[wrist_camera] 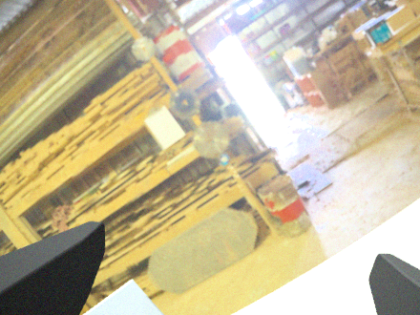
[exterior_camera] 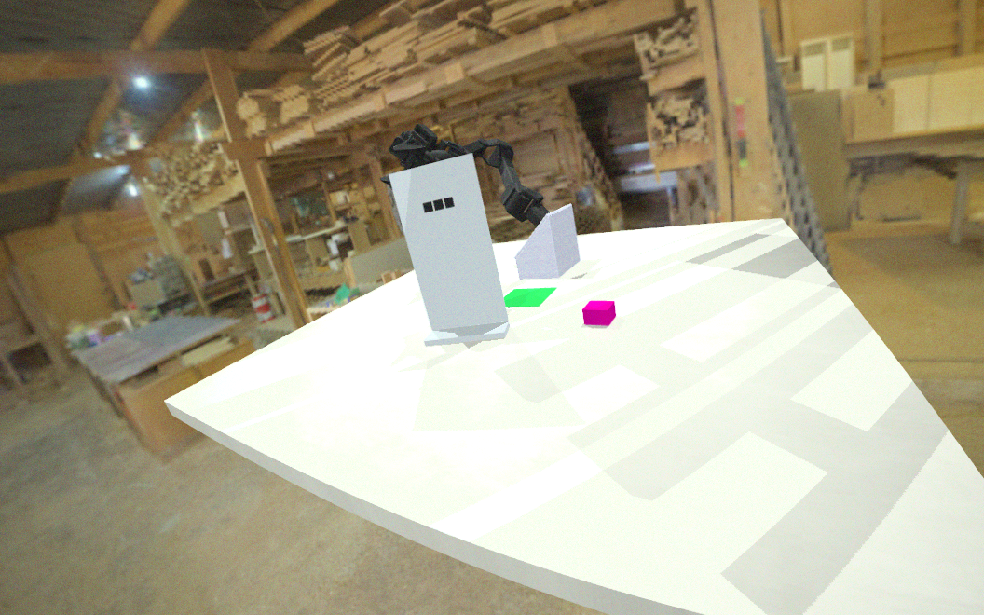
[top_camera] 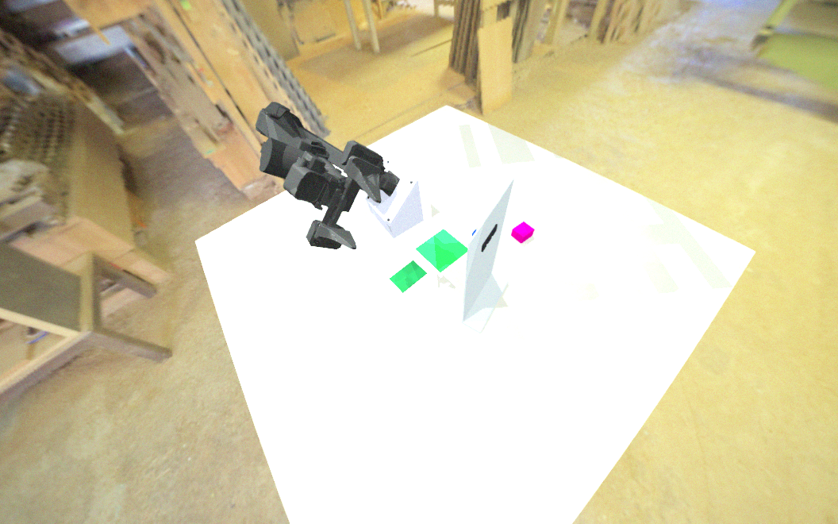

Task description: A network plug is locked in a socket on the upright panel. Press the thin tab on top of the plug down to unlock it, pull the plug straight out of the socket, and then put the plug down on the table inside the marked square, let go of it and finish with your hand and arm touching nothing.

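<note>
The upright panel (top_camera: 478,278) (exterior_camera: 457,267) is pale grey-blue; its corner shows at the bottom of the wrist view (wrist_camera: 128,303). The top and exterior views show its back, with dark openings (top_camera: 489,237) (exterior_camera: 438,204). The socket's front and most of the plug are hidden; a tiny blue sliver (top_camera: 474,233) at the panel's edge may be part of the plug. A larger green patch (top_camera: 441,249) (exterior_camera: 529,297) and a smaller green patch (top_camera: 407,276) lie flat on the table; I cannot tell which is the marked square. My gripper (top_camera: 366,222) (wrist_camera: 242,255) is open and empty, raised on the panel's front side, apart from it.
A pale lavender wedge-shaped block (top_camera: 405,213) (exterior_camera: 549,250) stands near the arm, beyond the larger green patch. A small magenta block (top_camera: 522,232) (exterior_camera: 598,313) lies on the back side of the panel. The panel's foot (top_camera: 485,312) (exterior_camera: 468,334) sticks out at its back.
</note>
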`<move>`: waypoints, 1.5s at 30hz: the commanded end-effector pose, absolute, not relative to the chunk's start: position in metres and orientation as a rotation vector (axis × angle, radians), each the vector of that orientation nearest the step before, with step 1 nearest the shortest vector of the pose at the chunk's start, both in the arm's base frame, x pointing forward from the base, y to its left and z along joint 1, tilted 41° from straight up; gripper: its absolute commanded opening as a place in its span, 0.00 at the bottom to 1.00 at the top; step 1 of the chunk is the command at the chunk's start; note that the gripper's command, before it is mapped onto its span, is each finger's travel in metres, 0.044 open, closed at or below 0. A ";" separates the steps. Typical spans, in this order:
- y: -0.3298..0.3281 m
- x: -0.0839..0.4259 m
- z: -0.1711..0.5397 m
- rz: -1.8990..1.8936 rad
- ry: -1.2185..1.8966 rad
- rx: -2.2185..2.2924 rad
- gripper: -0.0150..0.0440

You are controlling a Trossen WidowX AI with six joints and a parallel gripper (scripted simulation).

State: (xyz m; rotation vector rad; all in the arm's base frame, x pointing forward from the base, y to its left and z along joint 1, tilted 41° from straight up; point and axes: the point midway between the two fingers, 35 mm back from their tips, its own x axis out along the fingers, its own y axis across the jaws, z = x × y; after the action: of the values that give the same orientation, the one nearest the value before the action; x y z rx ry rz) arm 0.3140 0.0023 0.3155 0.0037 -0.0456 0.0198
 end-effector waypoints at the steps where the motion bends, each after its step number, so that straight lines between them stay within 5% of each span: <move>1: 0.002 0.314 0.314 0.023 -0.041 0.009 0.89; 10: 0.009 0.306 0.235 0.162 0.220 0.317 0.52; 21: 0.023 0.271 0.152 0.245 0.560 0.812 0.52; 45: 0.031 0.306 0.145 0.246 0.566 0.821 0.52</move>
State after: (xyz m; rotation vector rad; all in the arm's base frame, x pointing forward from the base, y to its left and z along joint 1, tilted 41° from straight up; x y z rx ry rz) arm 0.2943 0.0285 0.1464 0.8182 0.5682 0.2505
